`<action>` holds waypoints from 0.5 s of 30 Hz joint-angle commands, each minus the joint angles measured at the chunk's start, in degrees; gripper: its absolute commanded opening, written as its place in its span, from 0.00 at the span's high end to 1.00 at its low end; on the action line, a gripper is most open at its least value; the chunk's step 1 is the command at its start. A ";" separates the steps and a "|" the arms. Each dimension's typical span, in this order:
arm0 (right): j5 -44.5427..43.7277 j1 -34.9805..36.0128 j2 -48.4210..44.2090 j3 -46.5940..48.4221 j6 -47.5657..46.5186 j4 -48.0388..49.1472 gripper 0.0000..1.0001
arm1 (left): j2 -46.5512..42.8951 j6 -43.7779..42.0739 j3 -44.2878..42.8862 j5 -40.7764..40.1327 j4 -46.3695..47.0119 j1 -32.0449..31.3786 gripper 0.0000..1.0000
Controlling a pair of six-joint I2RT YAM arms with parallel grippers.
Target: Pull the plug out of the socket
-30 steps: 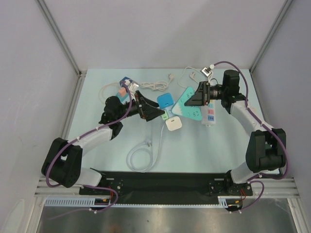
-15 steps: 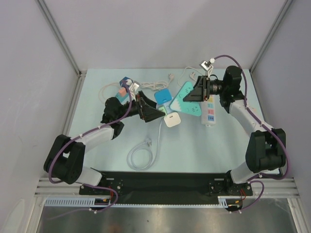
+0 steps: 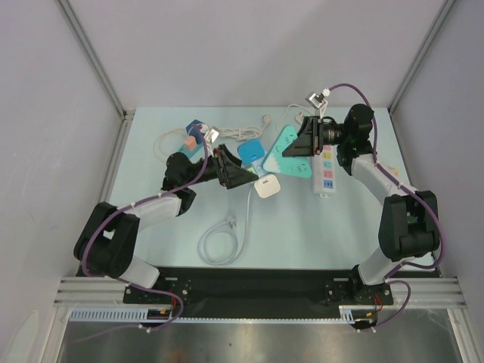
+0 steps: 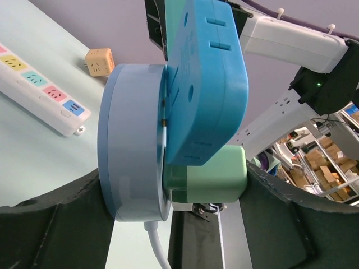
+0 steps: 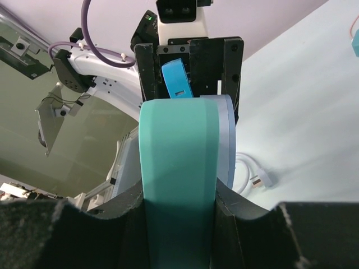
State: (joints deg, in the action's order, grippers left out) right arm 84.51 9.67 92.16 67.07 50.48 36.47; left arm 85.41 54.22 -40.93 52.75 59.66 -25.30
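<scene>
My left gripper (image 3: 246, 175) (image 4: 174, 207) is shut across a pale blue round socket (image 4: 134, 145) and the green plug (image 4: 216, 179) stuck in its face; one finger presses the socket's back, the other the plug's end. A blue adapter (image 4: 207, 84) (image 3: 252, 151) sits on the same face above the green plug. From above the socket shows as a pale blue piece with a white cable. My right gripper (image 3: 302, 144) (image 5: 179, 224) is shut on a teal power block (image 5: 178, 168) (image 3: 291, 153), held beside the pale blue socket.
A white power strip with coloured outlets (image 3: 326, 170) (image 4: 39, 89) lies right of the teal block. The socket's cable loops toward the near edge (image 3: 223, 240). Small orange (image 3: 186, 141) and blue (image 3: 195, 126) cubes and a coiled white cord (image 3: 242, 134) lie at the back left.
The right gripper and the held cluster have shifted slightly toward the far side. The right wrist has turned and risen. The left gripper has closed somewhat; the right grip is unchanged.
</scene>
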 commanded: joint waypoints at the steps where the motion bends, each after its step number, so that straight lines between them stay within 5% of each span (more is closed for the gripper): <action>1: 1.35 -0.09 -1.37 0.17 3.48 8.34 1.00 | -0.50 1.07 -0.38 -0.28 4.59 1.21 1.00; 12: 2.77 1.49 -6.11 0.08 5.25 5.46 1.00 | -2.52 -20.36 -4.15 -8.44 -26.92 2.98 1.00; 15: 1.28 -0.26 -7.25 2.18 -3.84 -7.47 1.00 | -2.96 -25.73 -5.13 -12.92 -33.18 2.98 1.00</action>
State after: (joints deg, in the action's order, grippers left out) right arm 82.46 9.98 91.85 65.58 48.93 37.17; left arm 82.17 40.05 -45.10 52.29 40.75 -24.45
